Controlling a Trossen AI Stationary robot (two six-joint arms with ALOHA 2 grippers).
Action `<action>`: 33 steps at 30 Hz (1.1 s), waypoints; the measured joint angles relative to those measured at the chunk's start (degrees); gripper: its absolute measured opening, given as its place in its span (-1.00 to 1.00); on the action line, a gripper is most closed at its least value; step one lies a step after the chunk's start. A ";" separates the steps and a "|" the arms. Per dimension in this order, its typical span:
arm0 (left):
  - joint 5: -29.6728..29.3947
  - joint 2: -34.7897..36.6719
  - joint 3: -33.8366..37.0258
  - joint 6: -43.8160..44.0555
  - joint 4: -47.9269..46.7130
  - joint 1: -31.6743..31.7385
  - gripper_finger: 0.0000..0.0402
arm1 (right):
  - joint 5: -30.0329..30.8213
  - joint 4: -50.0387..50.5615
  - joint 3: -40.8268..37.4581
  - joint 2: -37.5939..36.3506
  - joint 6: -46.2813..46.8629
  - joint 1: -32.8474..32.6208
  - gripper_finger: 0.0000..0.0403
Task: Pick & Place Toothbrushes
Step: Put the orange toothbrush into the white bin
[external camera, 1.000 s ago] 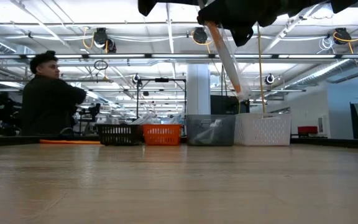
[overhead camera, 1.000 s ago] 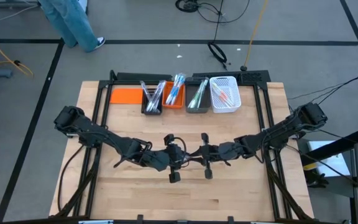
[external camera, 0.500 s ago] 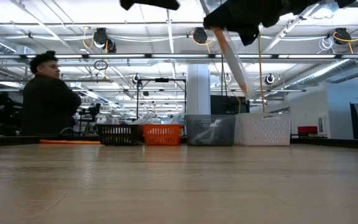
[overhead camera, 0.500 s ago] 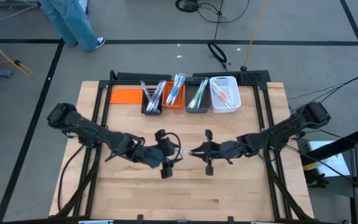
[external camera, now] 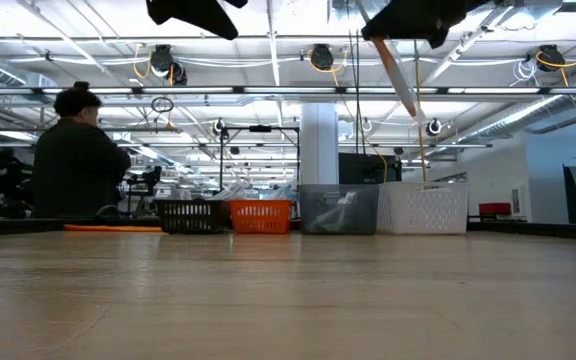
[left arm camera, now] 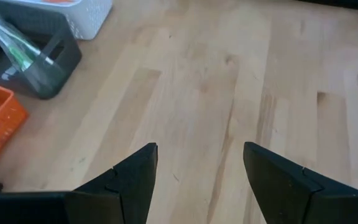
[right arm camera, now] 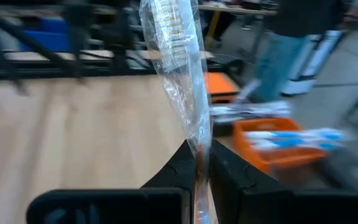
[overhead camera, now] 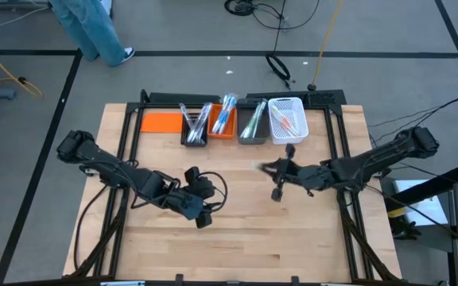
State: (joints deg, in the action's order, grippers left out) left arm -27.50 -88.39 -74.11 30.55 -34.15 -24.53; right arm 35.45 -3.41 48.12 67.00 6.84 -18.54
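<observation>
The right gripper (right arm camera: 199, 163) hovers above the tabletop (overhead camera: 308, 238) near its middle, just short of the bins along the far edge, jaws clamped on a clear-wrapped toothbrush (right arm camera: 179, 68). The left gripper (left arm camera: 197, 168) hangs over the tabletop's centre, jaws wide apart and empty.

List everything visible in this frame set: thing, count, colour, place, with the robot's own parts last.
Black bin: one, far table edge, holds wrapped toothbrushes.
Orange bin: one, beside the black bin, blue toothbrushes inside.
Grey bin: one, next along, green toothbrushes inside.
White bin: one, at the row's right end, pink toothbrushes inside.
Orange sheet: one, flat, left of the black bin.
Wrapped toothbrush: one, clear wrapper, held.
Person: one, dark top, beyond the table.
Left gripper: open, empty, above mid-table.
Right gripper: shut on the wrapped toothbrush, near the bins.
</observation>
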 joint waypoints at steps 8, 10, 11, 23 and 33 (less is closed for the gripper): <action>-1.51 0.01 -0.01 0.00 0.23 -0.36 0.20 | 3.75 9.46 0.00 -6.70 0.24 7.66 -0.92; -1.52 0.01 0.00 -0.01 0.66 -0.36 0.20 | 3.75 11.62 0.00 -7.83 0.35 10.32 -0.92; -1.52 0.00 0.00 -0.07 0.87 -0.36 0.20 | 3.76 12.43 0.00 -8.29 0.38 11.75 -0.92; -1.54 0.01 0.00 -0.20 1.37 -0.34 0.20 | -1.97 16.48 -0.29 -9.27 -3.43 30.12 -0.92; -1.54 0.01 0.00 -1.31 1.39 -0.31 0.20 | -16.42 11.58 -4.62 -9.22 -4.57 48.54 -0.92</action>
State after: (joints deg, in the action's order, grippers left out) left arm -29.04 -88.38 -74.11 29.23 -32.75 -24.84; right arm 19.02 8.16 43.50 57.78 2.26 30.01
